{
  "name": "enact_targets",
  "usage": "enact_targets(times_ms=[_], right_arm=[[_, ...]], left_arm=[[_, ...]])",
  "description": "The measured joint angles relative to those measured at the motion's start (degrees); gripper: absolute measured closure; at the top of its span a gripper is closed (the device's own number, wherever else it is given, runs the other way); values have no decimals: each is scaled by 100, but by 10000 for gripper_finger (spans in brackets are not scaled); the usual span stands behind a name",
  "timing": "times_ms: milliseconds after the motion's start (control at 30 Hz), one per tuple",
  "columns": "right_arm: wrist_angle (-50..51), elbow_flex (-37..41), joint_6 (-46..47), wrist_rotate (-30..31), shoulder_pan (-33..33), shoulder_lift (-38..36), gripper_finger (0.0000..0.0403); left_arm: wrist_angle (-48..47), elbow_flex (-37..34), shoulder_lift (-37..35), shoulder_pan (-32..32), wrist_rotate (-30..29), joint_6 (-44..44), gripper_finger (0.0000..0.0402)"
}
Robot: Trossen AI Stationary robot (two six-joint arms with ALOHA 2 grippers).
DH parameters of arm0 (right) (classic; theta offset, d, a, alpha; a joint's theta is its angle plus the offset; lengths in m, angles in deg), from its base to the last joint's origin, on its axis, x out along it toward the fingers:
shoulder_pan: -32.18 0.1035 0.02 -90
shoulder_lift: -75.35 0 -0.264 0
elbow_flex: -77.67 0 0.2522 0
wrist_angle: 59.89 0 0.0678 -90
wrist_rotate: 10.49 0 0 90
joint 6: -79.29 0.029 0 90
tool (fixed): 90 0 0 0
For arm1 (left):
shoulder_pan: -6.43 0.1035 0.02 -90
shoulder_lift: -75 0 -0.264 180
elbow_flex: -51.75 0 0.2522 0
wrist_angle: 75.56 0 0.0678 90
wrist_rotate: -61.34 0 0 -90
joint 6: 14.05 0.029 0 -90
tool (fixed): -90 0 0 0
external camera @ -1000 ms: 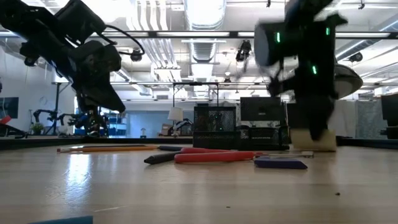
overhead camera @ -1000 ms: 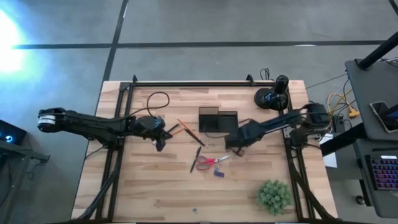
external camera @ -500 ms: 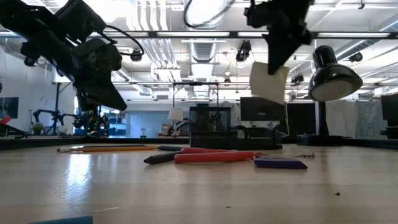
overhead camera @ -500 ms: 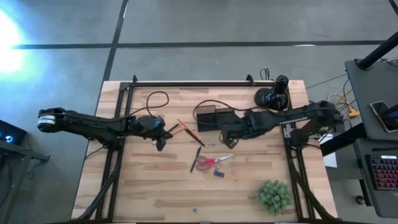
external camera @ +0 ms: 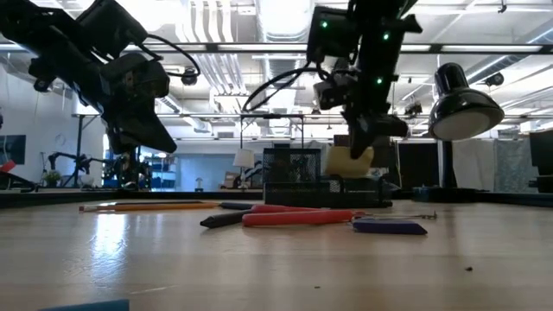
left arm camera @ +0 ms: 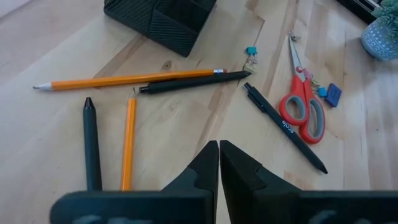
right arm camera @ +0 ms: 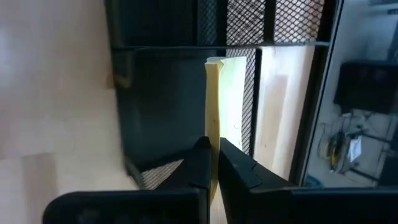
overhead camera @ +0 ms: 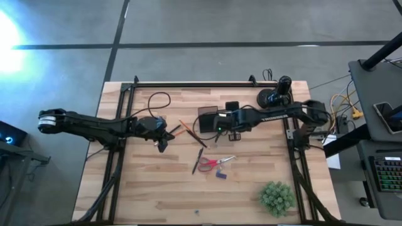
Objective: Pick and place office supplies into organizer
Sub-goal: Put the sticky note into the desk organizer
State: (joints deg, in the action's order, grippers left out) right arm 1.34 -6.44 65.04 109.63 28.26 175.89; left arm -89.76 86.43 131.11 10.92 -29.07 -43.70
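Observation:
My right gripper (overhead camera: 220, 125) hangs over the black organizer (overhead camera: 209, 118), shut on the yellow sticky-note pad (external camera: 348, 160). In the right wrist view the pad (right arm camera: 214, 93) shows edge-on in front of the organizer's mesh wall (right arm camera: 168, 93). On the table nearer the front lie the red-handled scissors (overhead camera: 213, 163), a black pen (left arm camera: 283, 127), orange pencils (left arm camera: 124, 79) and a small blue piece (overhead camera: 221, 176). My left gripper (left arm camera: 219, 163) waits shut, raised above the pencils left of the organizer. My right gripper pinches the sticky-note pad by one end (right arm camera: 213, 134) between its two fingers, one on each flat face. The fingers slant down from the table's right side. The pad hangs below them, lifted clear of the table, just above the organizer (external camera: 298, 177).
A green plant (overhead camera: 276, 198) stands near the front right corner. A black lamp with a round base (overhead camera: 273, 97) sits at the far right, and my left arm's cable (overhead camera: 160, 100) loops in the air at the far left. A small binder clip (left arm camera: 250, 53) lies by the pencils.
My right gripper has lifted the yellow pad off the table's right-middle, carried it left and toward the far edge, rolled its wrist, then sunk over the organizer. The pad hung high half a second ago and now hangs just above the organizer.

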Motion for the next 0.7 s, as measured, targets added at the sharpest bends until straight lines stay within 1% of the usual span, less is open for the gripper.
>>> enact_targets(times_ms=[200, 300, 400, 567, 700], right_arm=[[-11, 13, -402, -278, -251, 330, 394], [-30, 7, -549, -715, -331, 548, 394], [7, 9, -574, -678, -328, 755, 386], [45, -72, -168, -657, -324, 763, 347], [87, -175, 94, -685, -326, 724, 297]], left_arm=[[-8, -51, 0, 0, -2, 0, 402], [-9, -61, 0, 0, -2, 0, 402], [-10, -61, 0, 0, -2, -2, 402], [-7, -61, 0, 0, -2, 0, 402], [-9, -61, 0, 0, -1, -2, 402]])
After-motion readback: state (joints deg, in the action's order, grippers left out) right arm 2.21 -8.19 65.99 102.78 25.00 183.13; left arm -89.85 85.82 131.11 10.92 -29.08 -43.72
